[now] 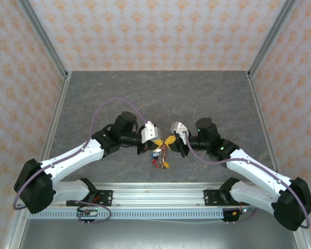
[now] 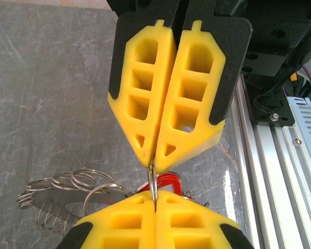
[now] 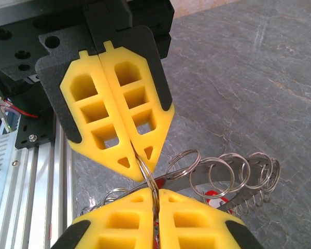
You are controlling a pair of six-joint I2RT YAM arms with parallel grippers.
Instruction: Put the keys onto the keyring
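My left gripper (image 1: pixel 160 143) and right gripper (image 1: pixel 169 141) meet tip to tip over the middle of the table. Both are shut on the same small split ring (image 2: pixel 153 176), which belongs to the keyring (image 3: pixel 225 179), a flat metal band carrying several wire rings. In the left wrist view my left gripper (image 2: pixel 154 158) (image 2: pixel 155 199) pinches the ring from below and the right gripper from above. The right wrist view has my right gripper (image 3: pixel 140 163) on the split ring (image 3: pixel 147 176). Keys with red tags (image 2: pixel 169 182) hang just beneath, and the keys (image 1: pixel 159 160) dangle in a bunch.
The grey stone-patterned table (image 1: pixel 155 93) stretches out behind the grippers. An aluminium rail (image 1: pixel 155 199) runs along the near edge, close behind both wrists (image 2: pixel 259 155). Patterned walls with metal posts (image 1: pixel 46 41) enclose the table on three sides.
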